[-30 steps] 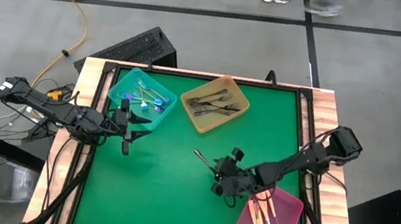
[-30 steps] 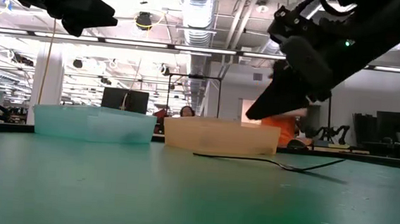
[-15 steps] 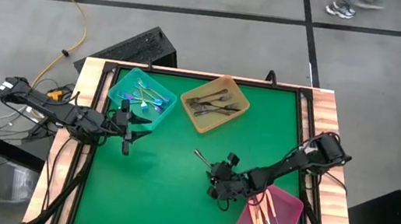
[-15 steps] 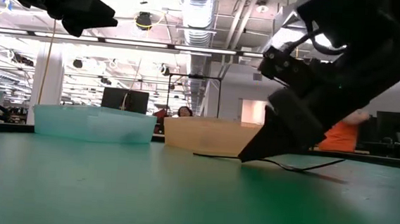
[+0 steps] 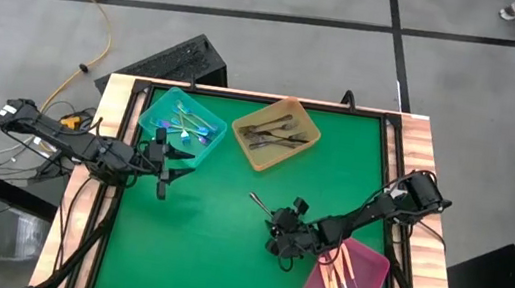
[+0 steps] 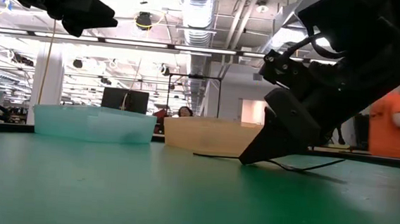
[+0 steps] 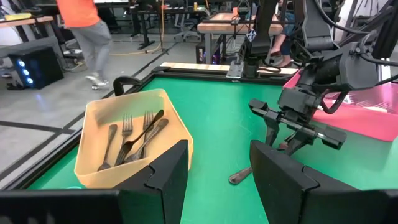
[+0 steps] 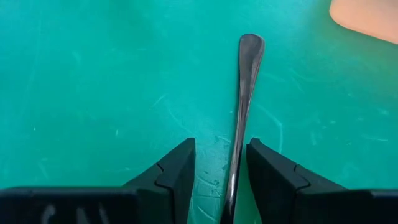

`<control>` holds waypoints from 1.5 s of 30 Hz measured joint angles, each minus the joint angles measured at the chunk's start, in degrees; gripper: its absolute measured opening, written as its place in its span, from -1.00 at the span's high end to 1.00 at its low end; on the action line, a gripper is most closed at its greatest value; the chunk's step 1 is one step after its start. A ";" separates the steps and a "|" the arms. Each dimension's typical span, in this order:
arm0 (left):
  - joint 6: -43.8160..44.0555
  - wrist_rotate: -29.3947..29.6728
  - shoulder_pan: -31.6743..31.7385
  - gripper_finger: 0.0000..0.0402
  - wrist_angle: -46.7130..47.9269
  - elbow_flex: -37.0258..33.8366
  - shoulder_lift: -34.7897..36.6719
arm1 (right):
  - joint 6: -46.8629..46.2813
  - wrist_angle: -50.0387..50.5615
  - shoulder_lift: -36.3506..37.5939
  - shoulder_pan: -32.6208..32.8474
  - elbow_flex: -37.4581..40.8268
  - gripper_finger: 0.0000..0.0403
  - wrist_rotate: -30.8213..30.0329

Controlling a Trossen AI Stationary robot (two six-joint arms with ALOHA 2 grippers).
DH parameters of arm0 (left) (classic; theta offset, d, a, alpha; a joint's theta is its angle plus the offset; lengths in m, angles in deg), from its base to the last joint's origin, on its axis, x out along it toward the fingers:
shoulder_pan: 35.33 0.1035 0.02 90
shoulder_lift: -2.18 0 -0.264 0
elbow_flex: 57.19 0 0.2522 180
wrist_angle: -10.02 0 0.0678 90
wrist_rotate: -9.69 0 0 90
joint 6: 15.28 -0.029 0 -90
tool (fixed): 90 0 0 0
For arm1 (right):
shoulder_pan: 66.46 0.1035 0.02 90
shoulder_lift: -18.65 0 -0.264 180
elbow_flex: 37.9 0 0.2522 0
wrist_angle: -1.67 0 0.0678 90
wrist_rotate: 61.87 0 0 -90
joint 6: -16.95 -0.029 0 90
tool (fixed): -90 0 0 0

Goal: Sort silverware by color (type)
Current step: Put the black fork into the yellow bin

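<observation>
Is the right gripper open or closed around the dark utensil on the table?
Open: right gripper fingers straddle the utensil with gaps.

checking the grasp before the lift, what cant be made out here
- Head of the dark grey metal utensil lying on the green table: right wrist view, behind the open right gripper; high view, under that arm.
- Cream-handled pieces in the pink tray: high view, too small to tell types.

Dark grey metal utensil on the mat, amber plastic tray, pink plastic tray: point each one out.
dark grey metal utensil (image 8: 244,93): right wrist view, handle.
amber plastic tray (image 5: 310,124): high view, right rim.
pink plastic tray (image 5: 373,271): high view, bare floor.
</observation>
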 joint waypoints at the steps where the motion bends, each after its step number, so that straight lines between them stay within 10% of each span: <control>1: 0.00 -0.02 0.00 0.22 0.02 0.00 0.00 | -0.52 0.19 0.00 0.00 0.00 0.18 0.17; 28: -0.27 0.00 0.00 0.22 0.02 0.00 0.00 | -2.59 1.35 0.02 0.00 0.06 0.83 1.01; 45: -0.68 0.89 0.01 0.22 -0.13 0.00 0.01 | -1.50 -5.24 -0.20 -0.76 0.17 0.85 0.94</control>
